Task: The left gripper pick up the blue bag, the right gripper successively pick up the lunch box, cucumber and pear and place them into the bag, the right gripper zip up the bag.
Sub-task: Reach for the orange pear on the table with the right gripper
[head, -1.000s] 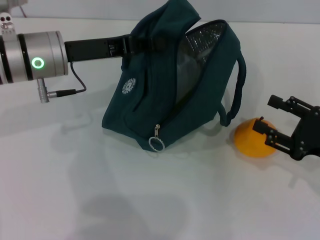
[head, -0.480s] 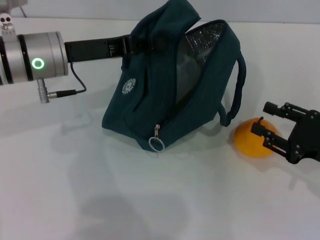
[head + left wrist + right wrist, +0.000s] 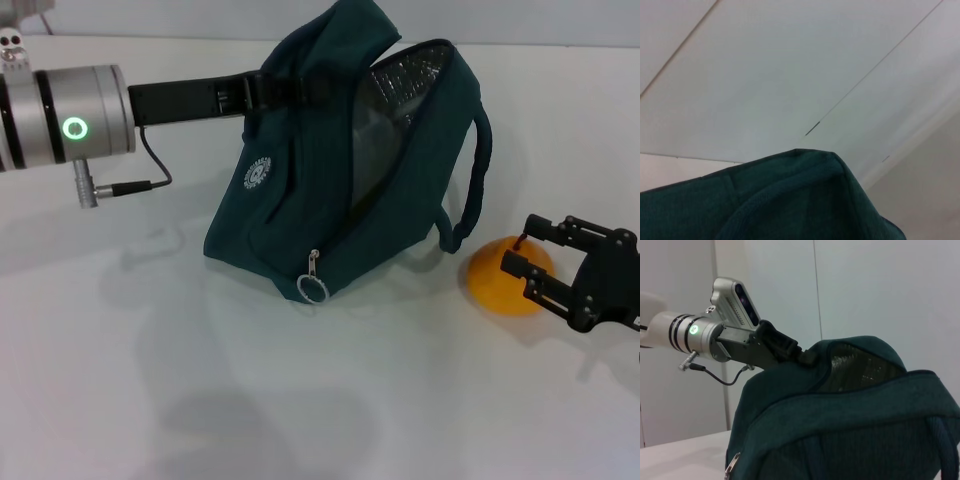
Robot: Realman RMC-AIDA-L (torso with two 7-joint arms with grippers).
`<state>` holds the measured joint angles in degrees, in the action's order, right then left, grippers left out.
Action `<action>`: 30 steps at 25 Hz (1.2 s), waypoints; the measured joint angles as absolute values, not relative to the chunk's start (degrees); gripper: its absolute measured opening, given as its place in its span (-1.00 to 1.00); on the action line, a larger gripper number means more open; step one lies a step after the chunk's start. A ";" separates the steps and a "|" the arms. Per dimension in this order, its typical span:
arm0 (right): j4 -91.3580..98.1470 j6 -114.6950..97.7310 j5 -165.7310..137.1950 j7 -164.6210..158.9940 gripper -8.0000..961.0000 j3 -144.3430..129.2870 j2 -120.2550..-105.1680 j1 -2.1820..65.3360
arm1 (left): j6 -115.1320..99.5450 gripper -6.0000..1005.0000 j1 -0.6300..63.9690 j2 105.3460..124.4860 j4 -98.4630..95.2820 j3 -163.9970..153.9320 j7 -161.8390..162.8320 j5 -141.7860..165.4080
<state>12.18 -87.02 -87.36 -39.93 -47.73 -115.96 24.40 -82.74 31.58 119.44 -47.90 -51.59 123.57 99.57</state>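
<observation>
The blue bag (image 3: 300,220) stands tilted on the white table, mouth open, silver lining showing. My left gripper (image 3: 290,88) is shut on the fabric at its top edge and holds it up; the right wrist view shows the same grip, left gripper (image 3: 790,350) on the bag (image 3: 850,430). Teal fabric of the bag (image 3: 790,200) shows at the bottom of the left wrist view. The orange pear (image 3: 495,285) lies on the table just right of the bag. My right gripper (image 3: 522,243) is open, its fingertips at the pear's right side. The lunch box and cucumber are out of view.
The zipper's metal ring pull (image 3: 314,287) hangs at the bag's near lower corner. One loop handle (image 3: 478,170) droops on the bag's right side, close to the pear. White table (image 3: 250,400) stretches in front.
My right gripper has moved slightly down, its fingertips still at the pear's right side. The bag and left arm have stayed put.
</observation>
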 joint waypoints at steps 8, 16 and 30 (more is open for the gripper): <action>11.92 -86.74 -87.22 -39.45 0.01 -47.73 -116.04 24.43 | -82.78 -0.72 31.43 119.48 -47.90 -51.59 123.57 99.57; 11.86 -87.04 -86.85 -39.41 -0.18 -47.69 -116.15 24.45 | -82.79 -0.72 31.35 119.53 -47.90 -51.65 123.57 99.58; 11.21 -86.63 -86.83 -38.98 -0.22 -47.69 -116.19 26.23 | -82.89 -0.72 30.89 119.53 -47.90 -51.68 123.57 99.58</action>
<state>11.21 -86.63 -86.83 -38.98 -47.69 -116.19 26.23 -82.89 30.89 119.53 -47.90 -51.68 123.57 99.58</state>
